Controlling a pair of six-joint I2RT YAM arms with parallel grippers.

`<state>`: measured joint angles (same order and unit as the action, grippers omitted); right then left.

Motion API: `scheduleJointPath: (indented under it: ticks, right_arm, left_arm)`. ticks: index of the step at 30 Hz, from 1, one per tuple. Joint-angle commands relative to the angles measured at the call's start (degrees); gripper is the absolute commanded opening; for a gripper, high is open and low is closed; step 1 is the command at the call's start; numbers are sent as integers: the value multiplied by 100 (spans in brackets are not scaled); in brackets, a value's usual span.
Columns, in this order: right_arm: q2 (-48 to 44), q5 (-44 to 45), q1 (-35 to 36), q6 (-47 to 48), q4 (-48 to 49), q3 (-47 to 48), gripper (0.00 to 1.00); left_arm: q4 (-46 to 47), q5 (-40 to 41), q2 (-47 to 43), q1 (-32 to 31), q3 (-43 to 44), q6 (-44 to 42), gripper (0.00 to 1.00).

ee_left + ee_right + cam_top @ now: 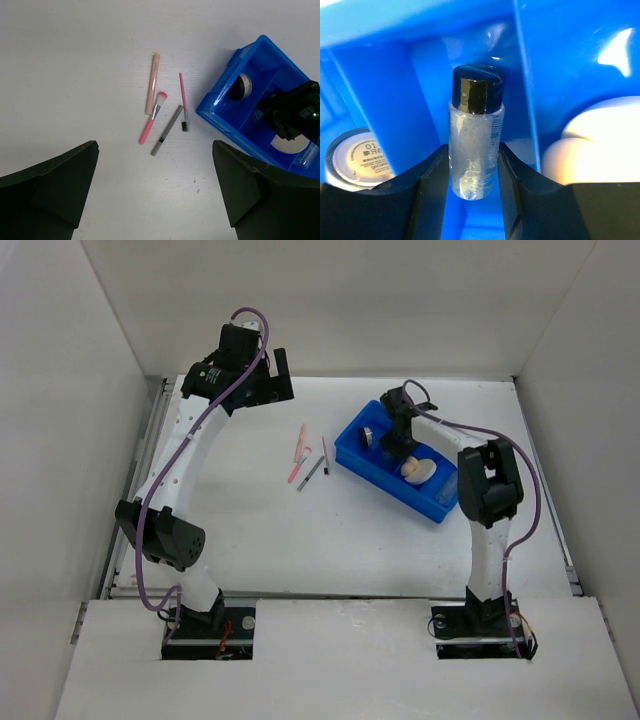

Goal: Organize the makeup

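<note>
Tray [380, 478] holding compact [360, 157], sponge [595, 145], bottle [475, 145] pinched in right claw [471, 156]

Sticks [167, 130] lie on surface [250, 530], left of tray [215, 107]. In tray: compact [362, 157], bottle [474, 145], sponge [595, 145], w/ bottle in the middle.

Blue tray walls [555, 75] crowd the right gripper [471, 155] and clear bottle [476, 125]; sticks [167, 130] lie on open table [75, 75].
</note>
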<state>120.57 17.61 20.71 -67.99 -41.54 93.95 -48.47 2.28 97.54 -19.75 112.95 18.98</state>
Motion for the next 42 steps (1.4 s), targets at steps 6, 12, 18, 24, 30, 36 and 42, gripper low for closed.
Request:
scheduleJointPath:
  ticks: [6,12,18,24,30,36,42]
  right_arm:
    - [-1351,990,3,680,-381,861,19]
    - [-1844,1551,-66,1182,-706,731,19]
    - [-2722,1404,-550,1357,-620,-719,19]
    - [-3057,1342,-709,1560,-566,-1607,20]
    - [-3119,1280,-709,1560,-434,-2266,21]
    - [-3119,1280,-709,1560,-241,-2574,29]
    - [-3066,1280,-709,1613,-293,-2408,55]
  left_arm:
    - [180,-158,-121,24,-9,-35,96]
    - [180,-158,-68,24,-9,-35,95]
    - [180,-220,-68,24,-9,-35,95]
    - [180,-272,-68,24,-9,-35,95]
    - [180,-272,-68,24,-9,-35,95]
    - [74,-272,98,24,-9,-35,95]
    - [-284,-272,546,-99,174,-35,95]
